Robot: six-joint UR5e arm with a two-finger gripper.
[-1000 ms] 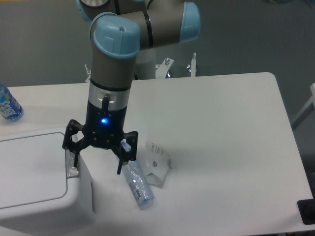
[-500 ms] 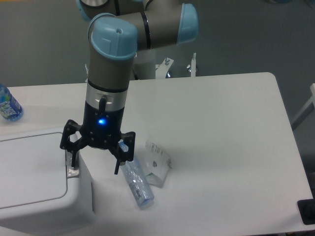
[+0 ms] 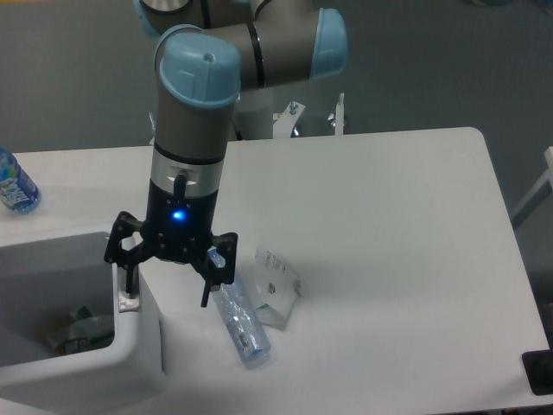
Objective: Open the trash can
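Trash can (image 3: 130, 367) sits at the lower left corner of the table (image 3: 389, 259), partly cut off by the frame edge. Its top shows a dark open cavity with crumpled litter (image 3: 78, 333) visible inside; no lid panel can be seen over the opening, so the can reads as open. Where the lid has gone is not visible.

Gripper (image 3: 167, 285) points down at a slant over the can's right rim. Fingers are spread wide and hold nothing. The left finger (image 3: 128, 278) sits right at the grey button strip (image 3: 128, 301) on the rim; actual contact can't be confirmed from this angle. The right finger (image 3: 210, 281) hangs outside the can, above the table, just over a plastic bottle (image 3: 242, 327) lying on its side beside a crumpled clear wrapper (image 3: 276, 285). A second bottle (image 3: 13, 183) stands at the far left edge, well apart.

Judgement: the core of the task looks done. What's left, most likely, is lifting the gripper clear of the rim without bumping the can or the loose bottle below the right finger.
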